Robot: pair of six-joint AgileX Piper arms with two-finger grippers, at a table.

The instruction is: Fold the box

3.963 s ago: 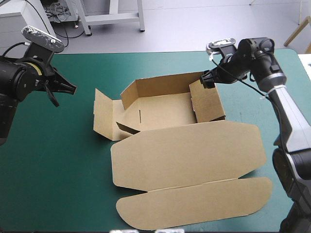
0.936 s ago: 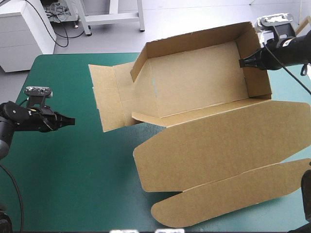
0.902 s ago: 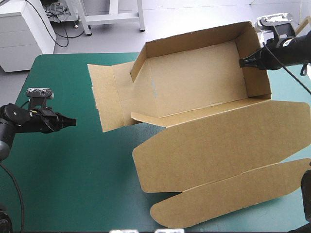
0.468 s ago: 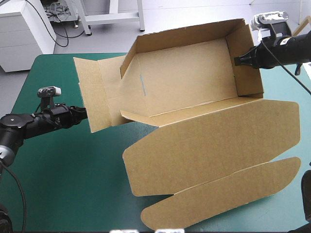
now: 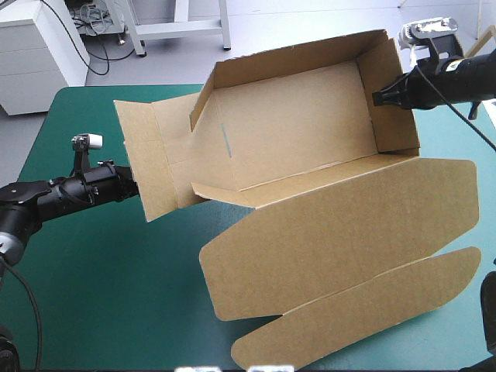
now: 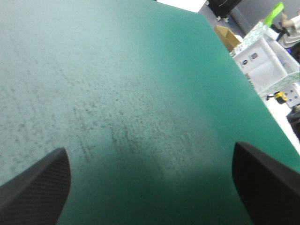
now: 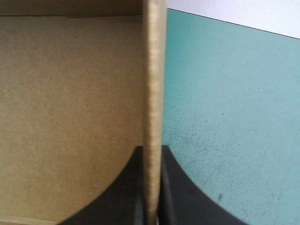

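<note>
The brown box point(image 5: 294, 132) is tipped up off the teal-green cover, its tray facing the camera and its far wall high. Its broad lid point(image 5: 341, 232) slopes down toward the table's front, ending in a tongue flap point(image 5: 364, 310). My right gripper point(image 5: 385, 96) is shut on the tray's right wall; in the right wrist view the board's edge point(image 7: 153, 93) runs between the gripper's point(image 7: 153, 187) black fingers. My left gripper point(image 5: 130, 186) sits low at the left side flap point(image 5: 143, 163). It point(image 6: 150, 147) is open, with only cover between its fingers.
The table's left edge point(image 5: 35, 147) lies behind my left arm. The tongue flap reaches close to the table's front edge. The box's raised far wall point(image 5: 298, 53) stands over the table's far edge.
My left gripper has moved right to the box's left flap and opened. The box, held by the right gripper, has shifted slightly left.
</note>
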